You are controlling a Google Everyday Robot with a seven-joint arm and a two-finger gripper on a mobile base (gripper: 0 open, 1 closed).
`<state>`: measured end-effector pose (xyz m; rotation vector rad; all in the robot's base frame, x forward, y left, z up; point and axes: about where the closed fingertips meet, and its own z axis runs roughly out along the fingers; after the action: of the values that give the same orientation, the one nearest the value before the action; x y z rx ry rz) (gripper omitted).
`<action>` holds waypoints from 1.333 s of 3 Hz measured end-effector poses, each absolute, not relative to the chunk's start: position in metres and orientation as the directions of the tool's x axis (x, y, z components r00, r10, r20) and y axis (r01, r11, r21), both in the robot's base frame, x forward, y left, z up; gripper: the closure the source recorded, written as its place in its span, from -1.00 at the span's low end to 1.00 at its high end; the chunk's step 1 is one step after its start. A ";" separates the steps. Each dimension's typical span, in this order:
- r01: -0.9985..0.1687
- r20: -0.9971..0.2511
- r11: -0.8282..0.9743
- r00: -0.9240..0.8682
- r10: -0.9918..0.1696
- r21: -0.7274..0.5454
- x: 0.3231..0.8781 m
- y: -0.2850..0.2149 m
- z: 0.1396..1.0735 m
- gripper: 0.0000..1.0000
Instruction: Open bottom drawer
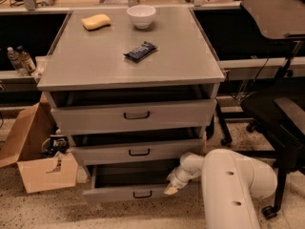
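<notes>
Subject unit: a grey metal cabinet [95, 68] with a flat, matte, square-edged top and three stacked drawers. It stands on a speckled, terrazzo-type floor [47, 209].

The bottom drawer [114, 194] sits lowest in the stack, just above the floor. Its front panel is a smooth, narrow grey strip with its long axis running left to right. The panel faces the camera, and a small black loop handle [142, 194] sits at its centre. This drawer is pulled out toward the camera further than the two above it. A dark cavity shows behind the panel, and the interior is in shadow.

The middle drawer [105, 154] and the top drawer [95, 118] each stand slightly forward, with a dark gap above the front. Each has a black loop handle.

The gripper [171, 190] is at the top edge of the bottom drawer's front panel, right of the handle. It has a pale yellowish tip. Whether the claw is apart, together or clamped cannot be told. The arm [228, 185] is white, smooth and rounded, and enters from the lower right.

On the cabinet top:
- a yellow sponge [96, 21] at rear left;
- a white bowl [141, 16] at rear centre;
- a dark wrapped snack bar [140, 51] lying diagonally near the middle.

Surroundings:
- an open cardboard box [45, 173] stands on the floor to the left, close to the cabinet;
- plastic bottles [19, 61] sit on a low ledge further left;
- a black office chair [286, 113] on castors stands to the right;
- a workbench runs behind.
</notes>
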<state>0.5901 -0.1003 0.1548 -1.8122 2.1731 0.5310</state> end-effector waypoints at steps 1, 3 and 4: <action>-0.981 -0.427 0.153 -0.188 -0.884 0.115 0.587 -0.100 0.156 0.87; -0.981 -0.427 0.153 -0.188 -0.884 0.115 0.587 -0.100 0.156 0.32; -0.981 -0.427 0.153 -0.188 -0.884 0.115 0.587 -0.100 0.156 -0.11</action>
<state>0.5867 -0.0999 0.1562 -1.8115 2.1726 0.5397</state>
